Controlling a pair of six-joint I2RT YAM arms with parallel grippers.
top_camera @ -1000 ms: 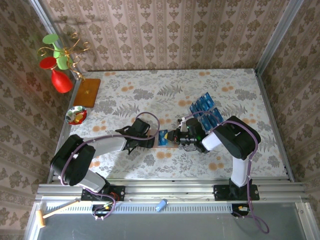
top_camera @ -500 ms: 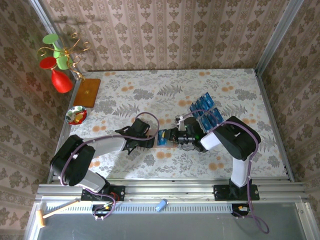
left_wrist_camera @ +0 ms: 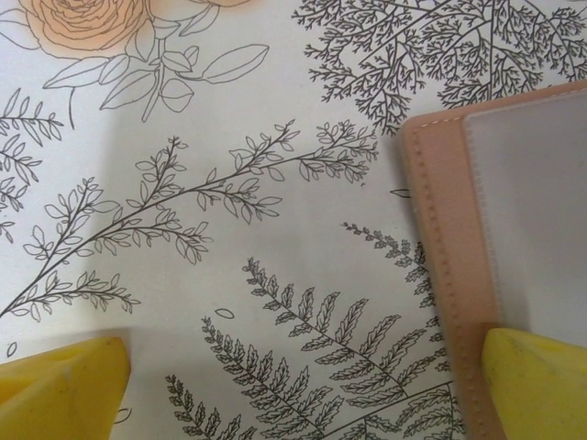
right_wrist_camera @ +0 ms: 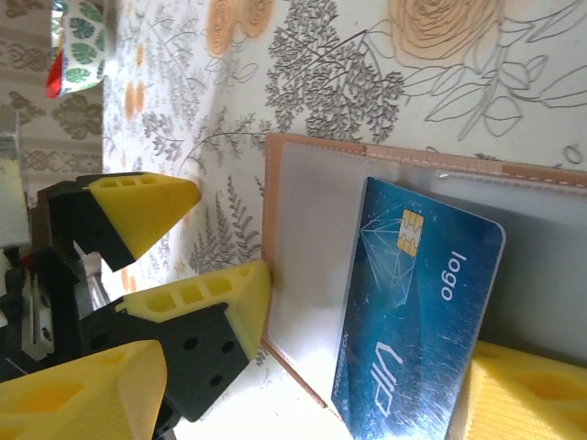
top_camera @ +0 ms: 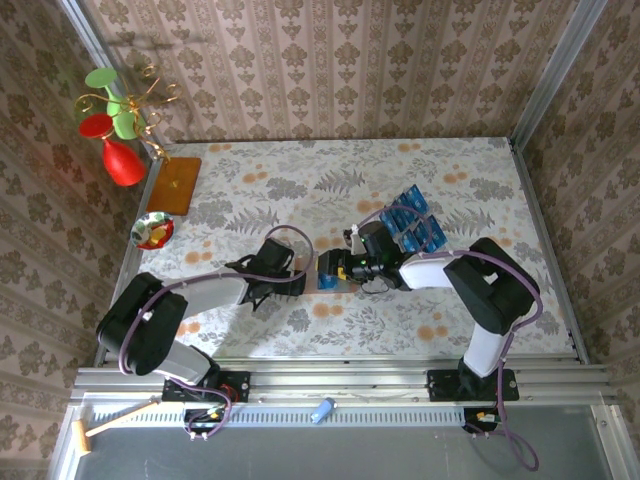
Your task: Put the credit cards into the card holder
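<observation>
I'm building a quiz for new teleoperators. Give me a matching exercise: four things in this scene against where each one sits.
Things:
1. card holder
2. card with the chip
3. spare cards
4. patterned bowl

Places:
A. at the far left edge
B. fanned out, right of centre
C. open flat, in the middle
D. on the holder's pale inside

Pairs: 1-C, 2-D, 3-B, 4-A

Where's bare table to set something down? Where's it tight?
Free: far strip between wooden board and credit cards; near strip between card holder and the table edge. Tight: centre, where left gripper and right gripper meet over the holder.
</observation>
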